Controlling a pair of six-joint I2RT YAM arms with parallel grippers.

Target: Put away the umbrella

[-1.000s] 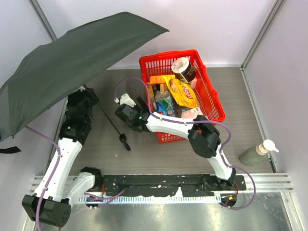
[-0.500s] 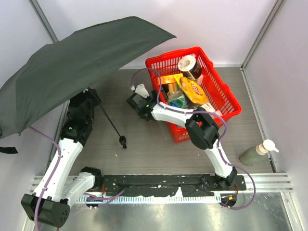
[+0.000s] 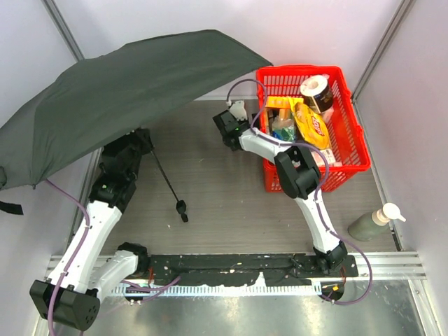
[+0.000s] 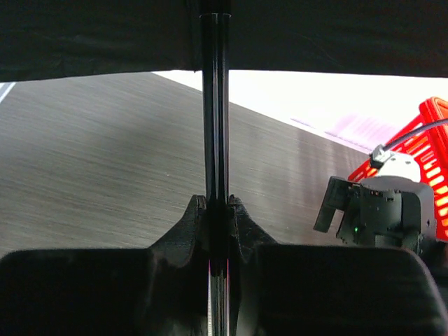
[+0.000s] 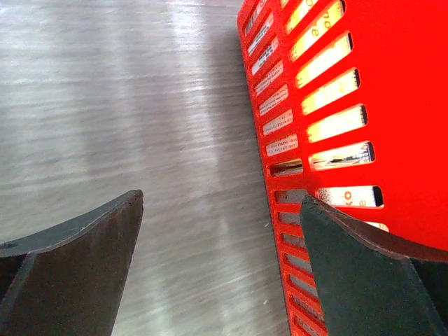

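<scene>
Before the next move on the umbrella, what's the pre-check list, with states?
1. Left fingers shut on the thin black metal shaft: ok.
2. Black fabric umbrella canopy collapsed: not ok, fully open.
3. Right fingers open and empty: ok.
4. Right fingers clear of the red plastic basket: cannot tell, one finger sits close by its wall.
5. Small black handle off the grey table: cannot tell.

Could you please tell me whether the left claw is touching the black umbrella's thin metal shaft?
Touching. The left wrist view shows the left claw clamped on the thin black metal shaft.
</scene>
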